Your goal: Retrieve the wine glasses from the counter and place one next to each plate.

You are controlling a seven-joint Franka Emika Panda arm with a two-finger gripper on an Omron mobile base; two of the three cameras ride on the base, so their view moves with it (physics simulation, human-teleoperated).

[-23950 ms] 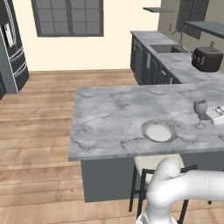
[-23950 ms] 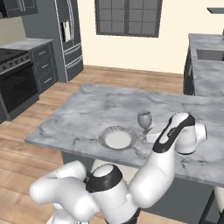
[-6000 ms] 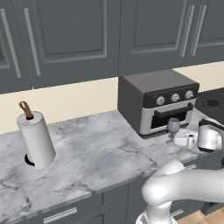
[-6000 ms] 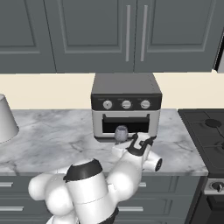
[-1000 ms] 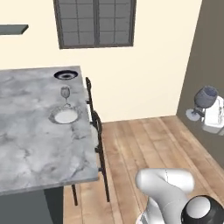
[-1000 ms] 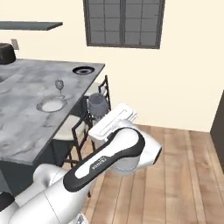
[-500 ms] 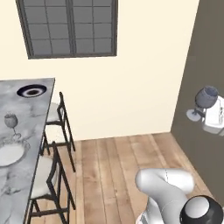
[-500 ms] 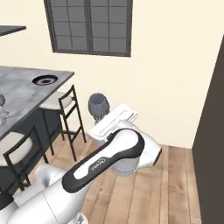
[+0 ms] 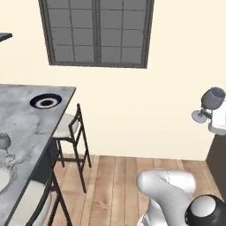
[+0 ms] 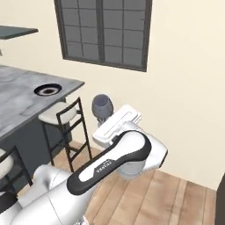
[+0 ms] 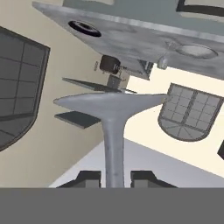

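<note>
The hand [image 11: 114, 177] grasps a wine glass [image 9: 211, 100] by its stem, carried in the air before the cream wall. At ten o'clock, the dark plate [image 9: 46, 101] lies on the marble worktop [image 9: 26, 121]; what seems a second glass [image 9: 4, 142] stands nearer.

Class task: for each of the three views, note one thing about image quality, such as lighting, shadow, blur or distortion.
Left base view: flat, even light, soft focus. Right base view: no hard shadow under the stool. Hand view: rolled, so the island hangs overhead; the wine glass stem between the end effector's fingers looms large.
</note>
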